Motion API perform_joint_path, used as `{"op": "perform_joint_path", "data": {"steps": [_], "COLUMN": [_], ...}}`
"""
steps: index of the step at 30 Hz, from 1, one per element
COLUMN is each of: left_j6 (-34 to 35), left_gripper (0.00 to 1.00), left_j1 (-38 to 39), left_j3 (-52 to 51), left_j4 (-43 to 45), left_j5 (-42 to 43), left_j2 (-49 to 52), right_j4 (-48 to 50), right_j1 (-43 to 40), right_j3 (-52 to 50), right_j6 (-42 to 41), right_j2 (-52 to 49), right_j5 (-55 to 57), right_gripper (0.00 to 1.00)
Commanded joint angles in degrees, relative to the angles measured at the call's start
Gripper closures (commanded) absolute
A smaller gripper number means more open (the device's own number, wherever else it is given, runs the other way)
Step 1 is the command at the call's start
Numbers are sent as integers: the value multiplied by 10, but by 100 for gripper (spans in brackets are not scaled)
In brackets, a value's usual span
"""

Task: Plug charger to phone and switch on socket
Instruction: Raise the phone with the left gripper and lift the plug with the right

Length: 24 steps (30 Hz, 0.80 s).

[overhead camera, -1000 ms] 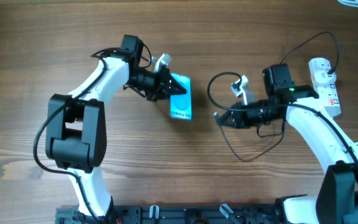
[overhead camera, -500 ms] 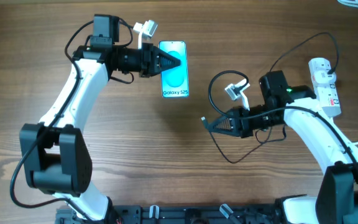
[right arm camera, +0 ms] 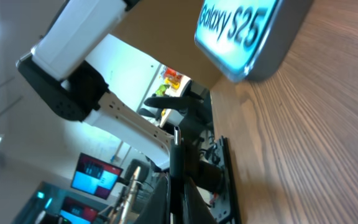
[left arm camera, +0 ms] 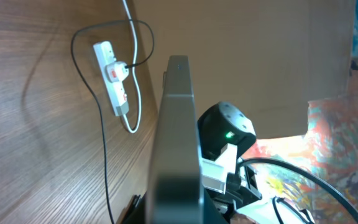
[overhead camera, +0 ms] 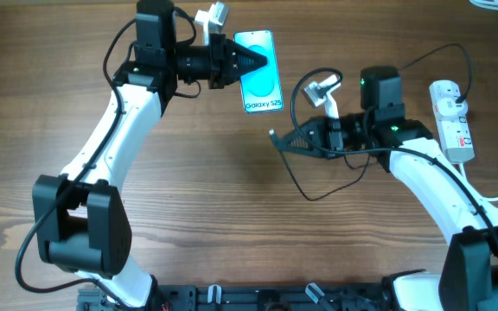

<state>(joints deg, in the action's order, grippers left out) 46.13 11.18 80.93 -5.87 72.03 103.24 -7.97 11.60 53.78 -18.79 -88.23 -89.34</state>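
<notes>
Woodgrain table [overhead camera: 223, 225] under both your arms. Left gripper [overhead camera: 251, 62] clamped on the phone [overhead camera: 263, 78], screen up. Right gripper [overhead camera: 278, 139] pinched tight on the charger [right arm camera: 175, 155] tip, near the phone's bottom end. Socket [overhead camera: 453, 121] far right. Lit monitor [right arm camera: 93, 173] beyond the table.

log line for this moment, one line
left claw: shut on phone | right claw: shut on charger, tip short of phone | socket: untouched

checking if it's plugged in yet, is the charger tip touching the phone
Apart. The overhead view shows bare table between the charger tip and the phone, below its bottom edge.
</notes>
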Motion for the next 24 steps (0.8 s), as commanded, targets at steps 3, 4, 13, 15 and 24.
{"op": "perform_joint_path", "data": {"steps": [3, 4, 13, 15, 24], "left_j6": [58, 71, 235, 255, 292], "left_gripper": [96, 96, 96, 96, 96], "left_j1": [2, 2, 7, 12, 15], "left_j3": [6, 6, 6, 6, 6], "left_j4": [41, 48, 202, 232, 259], "left_j5": [8, 8, 9, 9, 10], "left_j2": [-24, -24, -24, -24, -24], "right_j4": [120, 137, 343, 419, 513], "right_j1": [2, 2, 2, 2, -14], "right_j3": [5, 5, 5, 5, 5], "right_j6": [-214, -226, -397, -450, -517], "right_j2": [17, 17, 17, 17, 17], "right_j5": [-5, -5, 2, 2, -6], "right_gripper": [96, 96, 96, 96, 96]}}
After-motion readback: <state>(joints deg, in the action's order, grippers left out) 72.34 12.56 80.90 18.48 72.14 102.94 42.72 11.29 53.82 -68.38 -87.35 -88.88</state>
